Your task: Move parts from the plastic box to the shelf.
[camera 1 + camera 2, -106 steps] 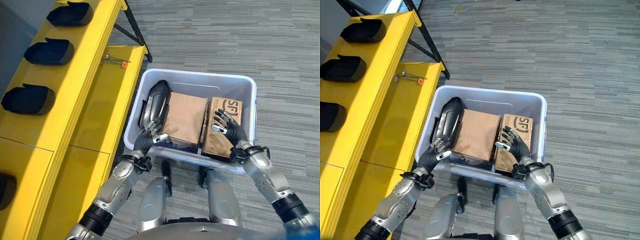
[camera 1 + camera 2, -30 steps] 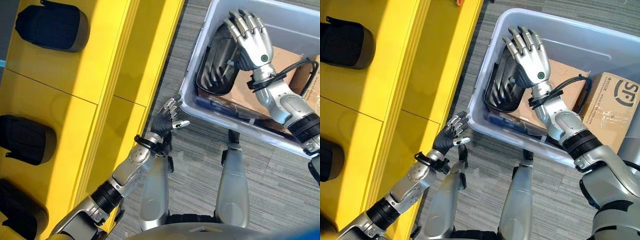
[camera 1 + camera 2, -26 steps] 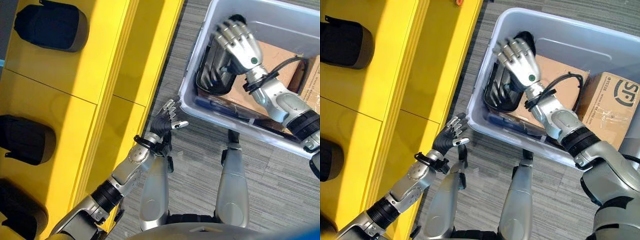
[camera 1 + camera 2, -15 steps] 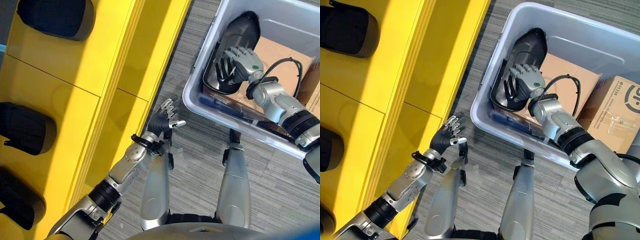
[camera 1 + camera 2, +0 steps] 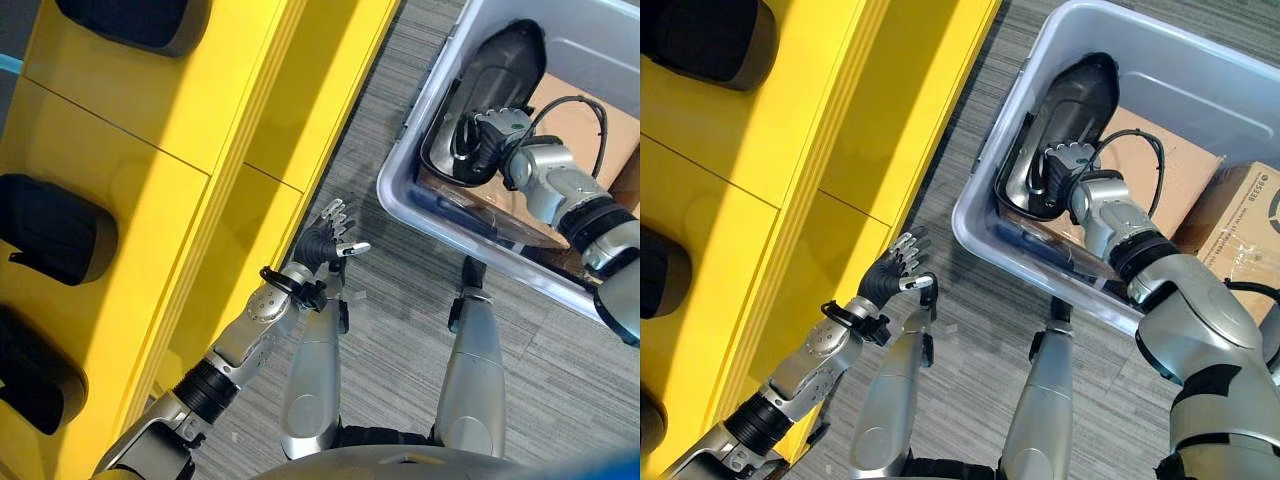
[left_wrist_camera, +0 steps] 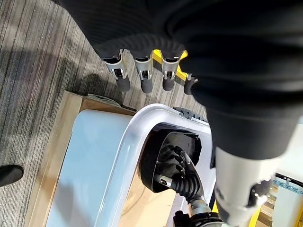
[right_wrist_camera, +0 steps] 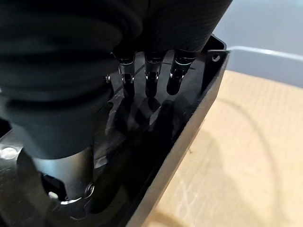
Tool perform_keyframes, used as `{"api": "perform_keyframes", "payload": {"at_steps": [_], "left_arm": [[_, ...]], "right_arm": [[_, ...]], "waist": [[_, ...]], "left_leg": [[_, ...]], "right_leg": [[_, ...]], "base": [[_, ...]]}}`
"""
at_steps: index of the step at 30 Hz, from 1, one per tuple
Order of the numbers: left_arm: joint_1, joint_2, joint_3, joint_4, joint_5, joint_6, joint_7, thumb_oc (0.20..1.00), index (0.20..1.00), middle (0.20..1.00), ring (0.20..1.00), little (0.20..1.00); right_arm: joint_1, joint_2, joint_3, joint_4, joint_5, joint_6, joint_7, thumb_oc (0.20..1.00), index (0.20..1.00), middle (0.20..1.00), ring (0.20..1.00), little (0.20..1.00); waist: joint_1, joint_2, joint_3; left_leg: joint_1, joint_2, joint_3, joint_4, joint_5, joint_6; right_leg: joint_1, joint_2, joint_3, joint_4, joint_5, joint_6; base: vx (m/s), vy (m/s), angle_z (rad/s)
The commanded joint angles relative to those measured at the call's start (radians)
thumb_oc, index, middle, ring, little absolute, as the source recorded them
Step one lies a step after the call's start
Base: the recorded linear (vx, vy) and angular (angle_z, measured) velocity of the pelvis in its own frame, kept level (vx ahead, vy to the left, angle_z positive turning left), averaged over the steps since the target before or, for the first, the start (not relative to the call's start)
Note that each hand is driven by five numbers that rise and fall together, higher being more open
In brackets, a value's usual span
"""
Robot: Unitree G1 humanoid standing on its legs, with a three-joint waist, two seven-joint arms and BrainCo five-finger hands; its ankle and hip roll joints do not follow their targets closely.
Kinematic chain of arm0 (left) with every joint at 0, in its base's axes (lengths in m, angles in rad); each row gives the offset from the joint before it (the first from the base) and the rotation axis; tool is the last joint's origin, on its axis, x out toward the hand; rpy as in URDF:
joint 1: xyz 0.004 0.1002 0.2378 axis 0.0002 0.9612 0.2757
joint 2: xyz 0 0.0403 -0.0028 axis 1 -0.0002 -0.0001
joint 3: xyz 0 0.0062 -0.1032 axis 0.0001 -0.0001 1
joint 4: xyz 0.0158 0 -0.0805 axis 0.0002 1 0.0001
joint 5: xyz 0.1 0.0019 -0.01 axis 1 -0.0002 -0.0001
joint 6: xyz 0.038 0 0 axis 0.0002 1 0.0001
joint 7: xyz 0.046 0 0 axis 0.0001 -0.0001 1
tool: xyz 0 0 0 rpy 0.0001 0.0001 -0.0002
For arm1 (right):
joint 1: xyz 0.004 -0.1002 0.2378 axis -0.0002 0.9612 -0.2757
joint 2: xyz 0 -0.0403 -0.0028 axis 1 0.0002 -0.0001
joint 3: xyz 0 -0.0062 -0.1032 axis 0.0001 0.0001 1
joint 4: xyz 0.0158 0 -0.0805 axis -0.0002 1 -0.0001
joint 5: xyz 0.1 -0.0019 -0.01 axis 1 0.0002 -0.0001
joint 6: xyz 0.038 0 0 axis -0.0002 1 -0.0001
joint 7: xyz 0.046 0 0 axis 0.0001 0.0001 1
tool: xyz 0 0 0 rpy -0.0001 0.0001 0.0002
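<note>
A pale grey plastic box (image 5: pixel 980 215) stands on the carpet to my right. Inside it a long black hollow part (image 5: pixel 1072 105) lies against the wall nearest the shelf. My right hand (image 5: pixel 1060 165) reaches down into the part's hollow. Its fingers (image 7: pixel 150 78) are fairly straight, with their dark tips against the inner surface, and the thumb is inside the hollow too. My left hand (image 5: pixel 325 240) hangs open over the carpet between the box and the yellow shelf (image 5: pixel 200 200), holding nothing. The left wrist view shows the box rim (image 6: pixel 123 156) and the part (image 6: pixel 158 158).
Two brown cardboard boxes (image 5: pixel 1145 150) (image 5: pixel 1240 220) lie in the plastic box beside the black part. Several similar black parts (image 5: pixel 50 230) (image 5: pixel 140 20) sit on the shelf's top along my left. Grey carpet (image 5: pixel 400 300) lies between shelf and box.
My right hand has come down from above a cardboard box into the black part's hollow. My left hand has moved down from the box's edge to over the carpet. The whole view has turned a lot toward the shelf.
</note>
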Motion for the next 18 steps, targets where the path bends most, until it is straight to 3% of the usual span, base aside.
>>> {"api": "perform_keyframes", "payload": {"at_steps": [1,4,10,13,18], "left_arm": [[0.02,0.039,0.032,-0.112,0.043,-0.015,-0.033,1.0,1.0,1.0,1.0,1.0],[0.024,0.038,0.039,-0.122,0.053,-0.014,-0.041,1.0,1.0,1.0,1.0,1.0],[0.032,0.036,0.054,-0.151,0.056,0.013,-0.03,1.0,1.0,1.0,1.0,1.0],[0.033,0.034,0.058,-0.152,0.051,0.016,-0.036,1.0,1.0,1.0,1.0,1.0],[0.035,0.035,0.071,-0.165,0.039,0.024,-0.042,1.0,1.0,1.0,1.0,1.0]], "right_arm": [[-0.044,-0.019,-0.011,0.094,0.029,0.176,0.019,1.0,1.0,1.0,1.0,1.0],[-0.019,-0.006,-0.065,0.147,0.04,0.236,0.005,1.0,1.0,1.0,1.0,1.0],[0.019,-0.011,-0.129,0.152,0.001,0.252,0.023,1.0,1.0,1.0,1.0,1.0],[0.038,-0.009,-0.14,0.134,-0.008,0.297,0.046,1.0,1.0,1.0,1.0,1.0],[0.096,0.001,-0.192,0.101,0.043,0.314,0.0,1.0,1.0,1.0,1.0,1.0]], "waist": [[0.013,0.021,-0.009],[0.01,0.019,-0.009],[-0.005,0.018,-0.009],[-0.012,0.015,-0.009],[-0.026,0.013,-0.009]], "left_leg": [[-0.034,-0.075,0.096,0.066,-0.123,0.076],[-0.025,-0.07,0.101,0.057,-0.123,0.077],[-0.004,-0.064,0.109,0.049,-0.124,0.076],[0.005,-0.06,0.115,0.043,-0.122,0.074],[0.022,-0.056,0.121,0.032,-0.121,0.074]], "right_leg": [[0.025,0.092,-0.09,-0.091,0.0,-0.107],[0.037,0.094,-0.092,-0.104,0.003,-0.108],[0.056,0.096,-0.084,-0.115,0.003,-0.107],[0.062,0.098,-0.08,-0.12,0.004,-0.108],[0.074,0.105,-0.07,-0.125,0.002,-0.109]], "base": [[-0.03,-0.017,0.05],[-0.02,-0.013,0.05],[0.0,0.0,0.0],[0.0,0.004,-0.01],[0.0,0.015,-0.05]]}}
